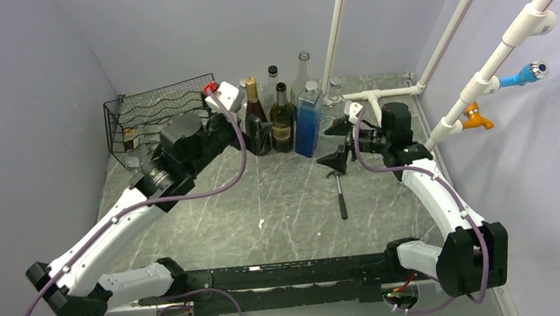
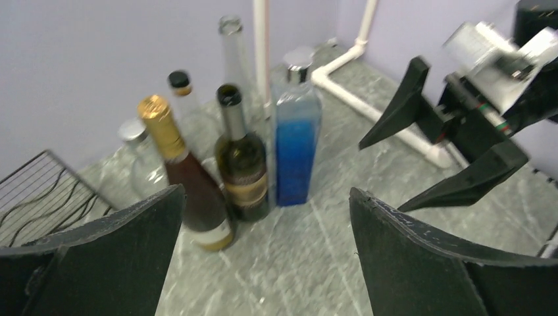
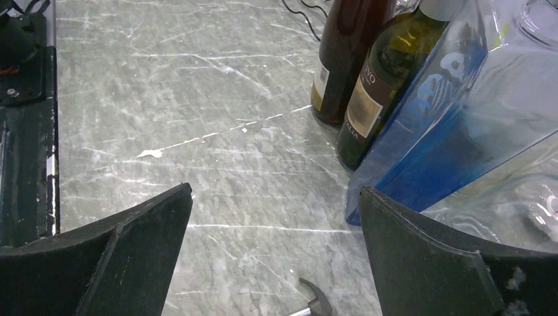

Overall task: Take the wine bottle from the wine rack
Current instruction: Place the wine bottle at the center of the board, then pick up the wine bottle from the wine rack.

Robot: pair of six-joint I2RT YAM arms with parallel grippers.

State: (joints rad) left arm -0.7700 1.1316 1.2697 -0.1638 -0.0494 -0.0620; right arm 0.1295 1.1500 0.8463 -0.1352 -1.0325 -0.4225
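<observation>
The black wire wine rack (image 1: 156, 111) stands at the back left; its corner shows in the left wrist view (image 2: 39, 197). A small brownish thing (image 1: 130, 133) lies in its left end; I cannot tell what it is. A gold-capped brown wine bottle (image 1: 255, 116) and a dark green wine bottle (image 1: 283, 120) stand on the table right of the rack. My left gripper (image 1: 262, 137) is open and empty in front of them (image 2: 266, 217). My right gripper (image 1: 334, 145) is open and empty right of the blue bottle (image 3: 276, 210).
A blue square bottle (image 1: 310, 122) and several clear bottles (image 1: 302, 69) stand with the wine bottles. A hammer (image 1: 339, 191) lies on the grey marble table (image 1: 266, 212) under the right gripper. White pipes (image 1: 378, 94) run along the back right.
</observation>
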